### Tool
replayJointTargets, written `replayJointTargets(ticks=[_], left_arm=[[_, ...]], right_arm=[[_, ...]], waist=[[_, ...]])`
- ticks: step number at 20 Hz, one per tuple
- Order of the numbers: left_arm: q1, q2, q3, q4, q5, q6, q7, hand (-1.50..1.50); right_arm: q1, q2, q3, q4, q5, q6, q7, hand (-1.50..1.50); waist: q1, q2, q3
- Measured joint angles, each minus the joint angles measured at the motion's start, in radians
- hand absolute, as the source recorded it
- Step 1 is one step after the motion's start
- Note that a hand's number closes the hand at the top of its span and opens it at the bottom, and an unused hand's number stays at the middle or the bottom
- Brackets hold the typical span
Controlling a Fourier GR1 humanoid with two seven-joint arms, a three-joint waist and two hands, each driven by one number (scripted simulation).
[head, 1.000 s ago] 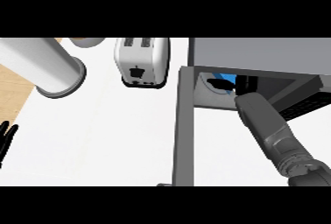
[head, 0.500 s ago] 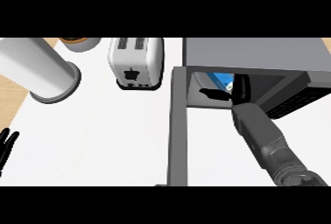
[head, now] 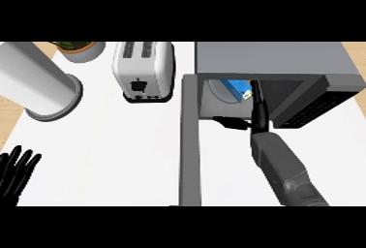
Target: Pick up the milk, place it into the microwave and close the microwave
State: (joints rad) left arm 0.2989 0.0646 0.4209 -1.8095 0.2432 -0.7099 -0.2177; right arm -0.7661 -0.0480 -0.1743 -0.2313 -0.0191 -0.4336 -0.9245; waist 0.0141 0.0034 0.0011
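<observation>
The milk (head: 231, 89), a blue and white carton, is inside the open microwave (head: 271, 60), toward its left side. My right hand (head: 258, 115) is at the microwave's mouth, open. Its straight fingers (head: 256, 94) point into the cavity just right of the carton, and its thumb (head: 230, 123) sticks out to the left. No finger curls round the carton. The microwave door (head: 190, 145) stands swung out toward me, left of my right forearm. At the lower left edge, my left hand (head: 16, 170) rests open with fingers up.
A white toaster (head: 143, 70) stands left of the microwave. A large white cylinder (head: 39, 87) lies at the far left, with a potted plant (head: 77, 48) behind it. The microwave's control panel (head: 318, 109) is on the right.
My right hand has let go of the milk and drawn back toward the microwave's front, leaving the carton inside. The left hand has moved right, further into view.
</observation>
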Motion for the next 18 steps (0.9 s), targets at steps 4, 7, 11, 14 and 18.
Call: replayJointTargets(ticks=[4,7,11,14,18], left_arm=[[0.026,0.009,-0.023,-0.012,0.042,-0.055,0.017,-1.5],[0.037,0.005,-0.053,-0.047,0.062,-0.072,0.046,-1.5],[0.037,-0.023,-0.115,-0.066,0.009,-0.091,0.043,-1.5],[0.027,-0.036,-0.16,-0.085,-0.027,-0.09,0.065,1.5],[0.013,-0.05,-0.216,-0.098,-0.096,-0.085,0.062,1.5]], right_arm=[[0.074,0.03,0.035,-0.04,-0.03,0.106,-0.027,-1.5],[0.139,0.04,0.077,-0.092,-0.061,0.171,-0.043,-1.5],[0.249,0.046,0.16,-0.204,-0.119,0.212,-0.052,-1.5],[0.362,0.047,0.23,-0.319,-0.138,0.212,-0.043,-1.5],[0.519,0.038,0.27,-0.517,-0.158,0.239,-0.01,-1.5]], waist=[[-0.009,-0.007,-0.001],[-0.015,-0.011,-0.001],[-0.021,-0.013,-0.001],[-0.03,-0.015,-0.002],[-0.038,-0.014,-0.003]])
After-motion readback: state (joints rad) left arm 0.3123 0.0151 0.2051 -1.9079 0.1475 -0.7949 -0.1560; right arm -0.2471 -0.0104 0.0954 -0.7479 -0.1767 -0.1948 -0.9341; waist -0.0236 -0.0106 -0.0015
